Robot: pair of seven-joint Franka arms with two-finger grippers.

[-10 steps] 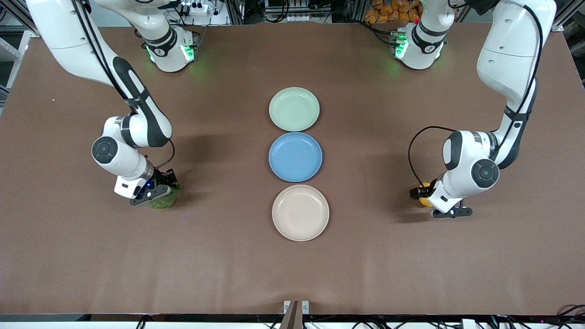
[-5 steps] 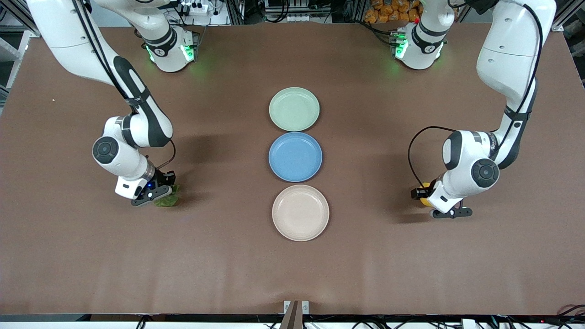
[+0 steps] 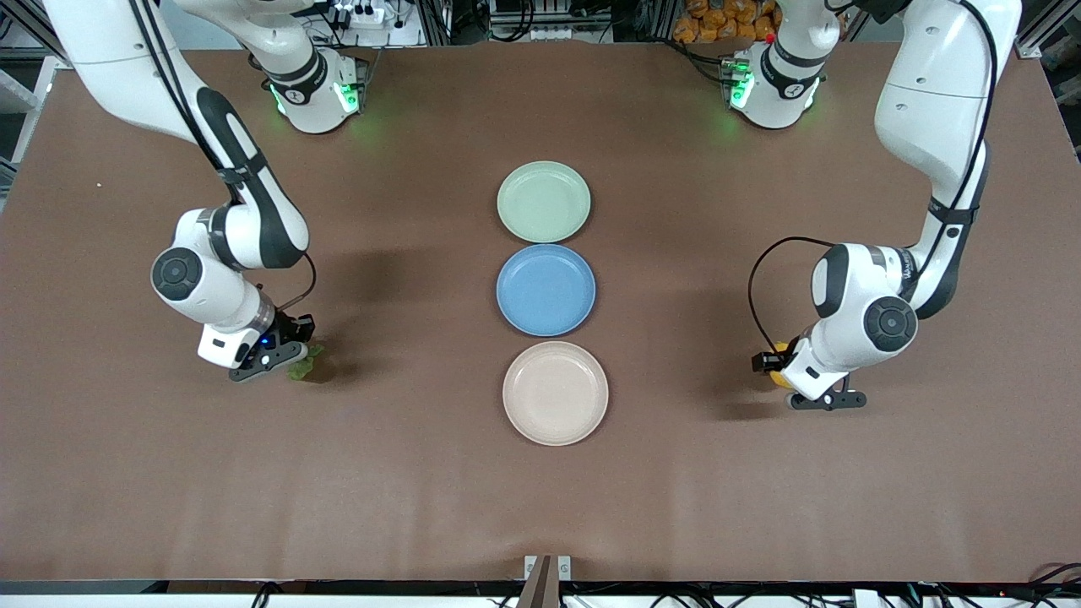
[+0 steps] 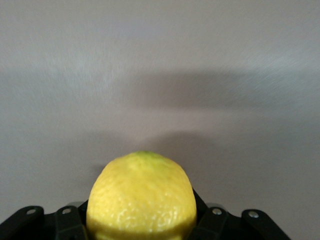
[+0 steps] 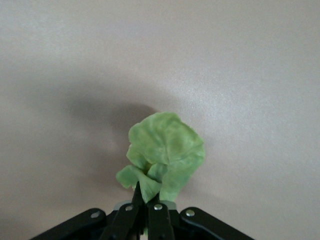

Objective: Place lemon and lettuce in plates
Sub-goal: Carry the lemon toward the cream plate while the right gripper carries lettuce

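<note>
My left gripper (image 3: 781, 376) is shut on the yellow lemon (image 3: 780, 352), low over the table at the left arm's end; the lemon (image 4: 142, 197) fills the space between the jaws in the left wrist view. My right gripper (image 3: 291, 363) is shut on the crinkled green lettuce (image 3: 301, 366), lifted just off the table at the right arm's end; in the right wrist view the leaf (image 5: 165, 155) hangs from the closed fingertips. The mint green plate (image 3: 543, 201) and the beige plate (image 3: 555, 393) lie empty in the middle of the table.
A blue plate (image 3: 545, 290) lies empty between the mint and beige plates. The three plates form a line down the table's middle, between the two arms.
My right gripper has risen and drifted toward the right arm's end, pulling the lettuce up off the table. My left gripper has lifted slightly with the lemon.
</note>
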